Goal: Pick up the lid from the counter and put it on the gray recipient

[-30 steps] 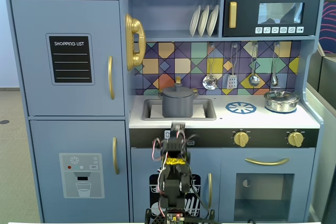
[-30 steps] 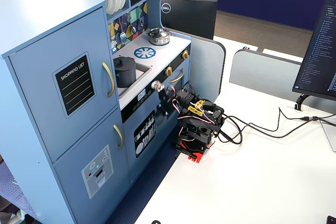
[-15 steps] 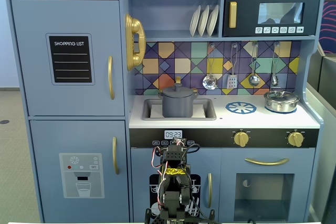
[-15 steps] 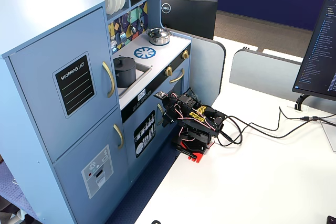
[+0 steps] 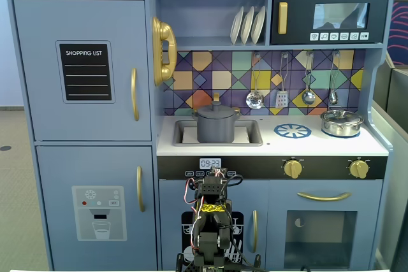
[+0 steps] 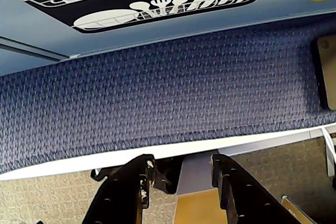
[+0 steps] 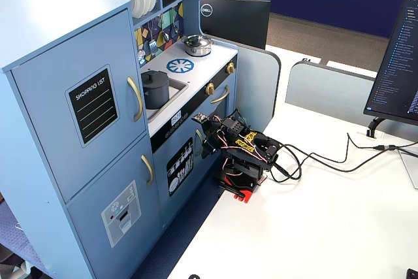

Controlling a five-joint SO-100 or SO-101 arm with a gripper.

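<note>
Gray recipient (image 5: pixel 215 125) stands in the sink (image 5: pixel 252 137) of the toy kitchen counter (image 5: pixel 319 144), with the lid (image 5: pixel 215 111) seated on top. Hand (image 6: pixel 181 174) empty, fingers (image 6: pixel 227 174) moderately parted, folded low facing the carpet (image 6: pixel 157 103).

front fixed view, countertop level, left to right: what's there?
Gray pot with its lid on, sitting in the sink → blue burner print → shiny silver pot.
</note>
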